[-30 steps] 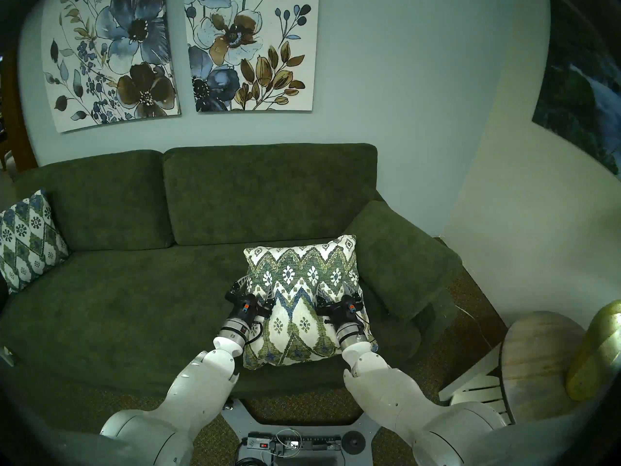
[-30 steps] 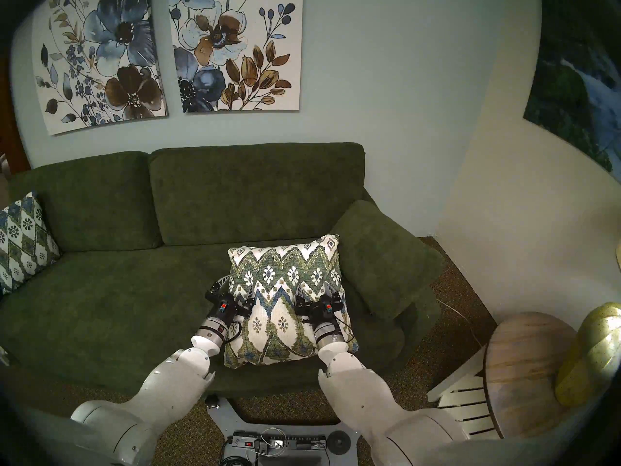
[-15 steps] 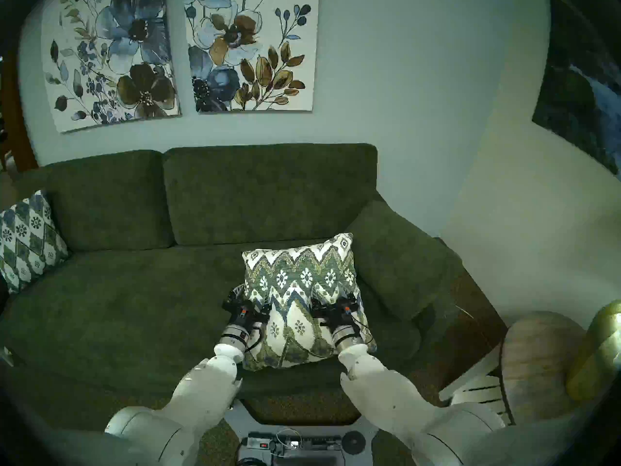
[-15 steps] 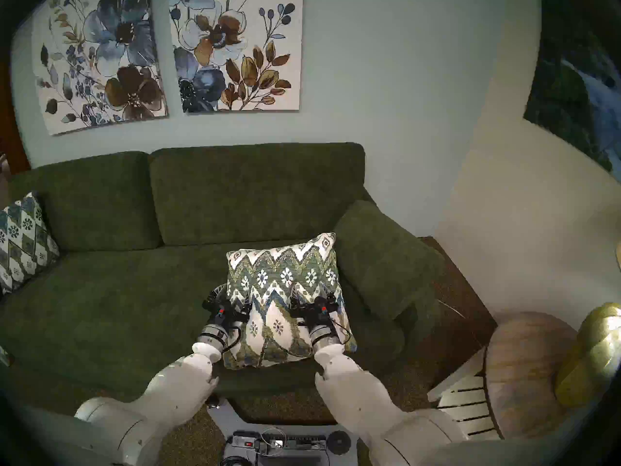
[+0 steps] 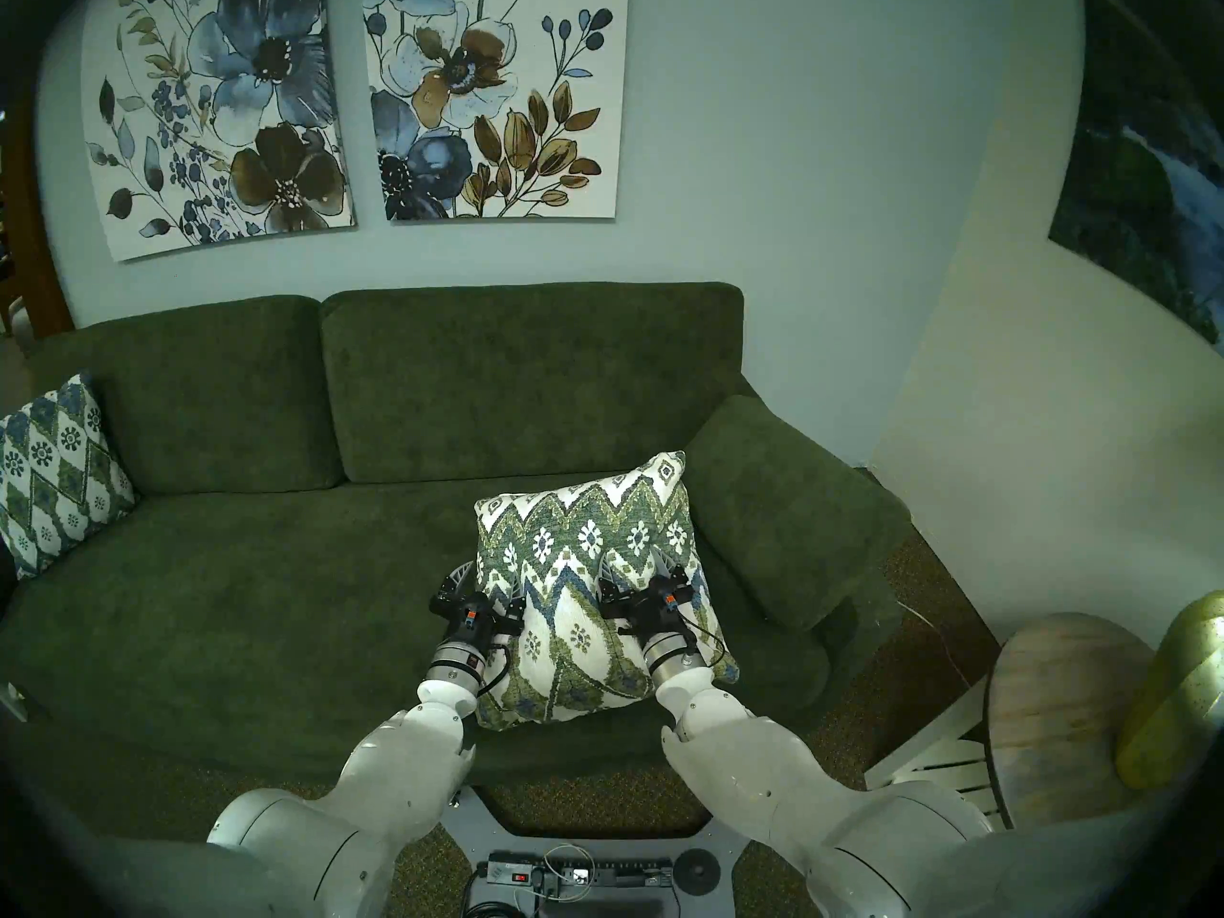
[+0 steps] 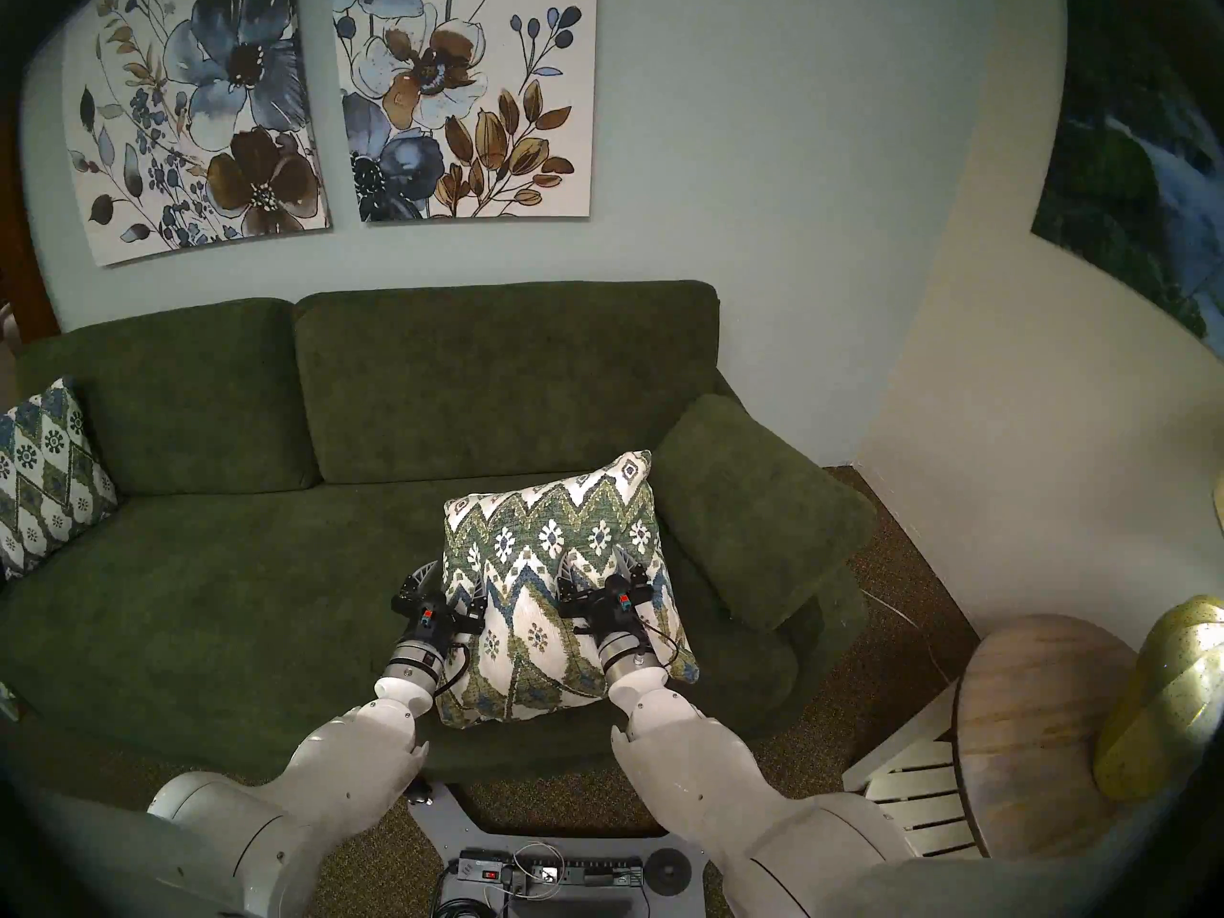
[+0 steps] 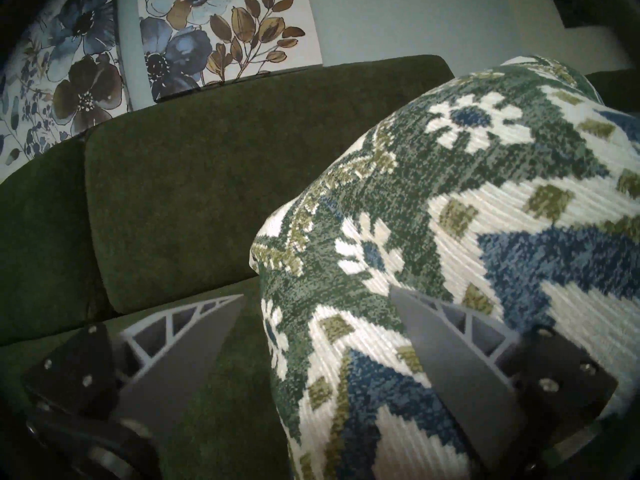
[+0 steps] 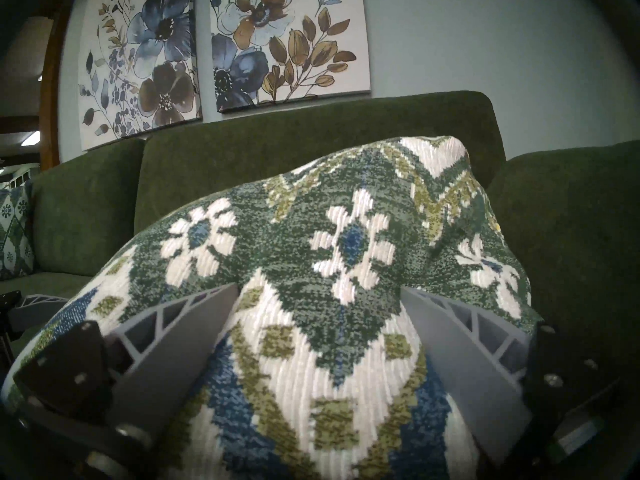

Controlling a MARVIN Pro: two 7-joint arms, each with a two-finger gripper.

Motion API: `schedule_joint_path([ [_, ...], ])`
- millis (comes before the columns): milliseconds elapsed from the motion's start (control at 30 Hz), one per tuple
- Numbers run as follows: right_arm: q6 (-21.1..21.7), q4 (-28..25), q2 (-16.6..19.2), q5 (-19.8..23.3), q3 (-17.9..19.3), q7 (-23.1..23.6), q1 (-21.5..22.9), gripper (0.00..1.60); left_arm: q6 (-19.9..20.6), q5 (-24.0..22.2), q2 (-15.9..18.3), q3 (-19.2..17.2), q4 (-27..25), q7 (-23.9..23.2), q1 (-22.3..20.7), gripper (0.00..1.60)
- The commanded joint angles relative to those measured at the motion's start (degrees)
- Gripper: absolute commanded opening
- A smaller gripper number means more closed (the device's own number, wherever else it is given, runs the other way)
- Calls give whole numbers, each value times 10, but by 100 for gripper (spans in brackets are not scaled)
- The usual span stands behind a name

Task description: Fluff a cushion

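Note:
The cushion (image 5: 569,638) (image 6: 530,546), cream with green and blue zigzags and flowers, lies on the right half of the green sofa seat (image 5: 265,599). My left gripper (image 5: 487,582) (image 7: 315,292) is open and straddles the cushion's left edge, one finger on the fabric and the other over the seat. My right gripper (image 5: 634,569) (image 8: 318,288) is open too, and both its fingers press into the cushion's top (image 8: 346,226), which bulges between them. The far right corner of the cushion (image 7: 485,191) sticks up beside the armrest.
The sofa's right armrest (image 5: 781,512) stands close to the cushion. A smaller, bluer patterned cushion (image 5: 59,473) leans at the sofa's left end. To the right stand a round wooden side table (image 5: 1060,718) and a gold object (image 5: 1179,691). A power strip (image 5: 576,873) lies on my base.
Both grippers have shifted left with the cushion under them. The cushion has turned slightly and its far right corner has risen.

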Motion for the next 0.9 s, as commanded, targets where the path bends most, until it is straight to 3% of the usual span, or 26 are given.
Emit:
schedule_joint_path([
  [0,-35,-63,-33,-14,-12,8,47,160,-56,3,2,3,-54,0,-11,160],
  [100,-50,-94,-34,-13,-10,6,61,160,-72,1,10,0,-72,4,-13,160],
  [433,-77,-165,-39,-21,-16,14,77,160,-72,3,29,-2,-138,4,-3,160],
  [867,-95,-237,6,-22,28,7,86,160,-72,2,75,-32,-222,22,23,160],
])
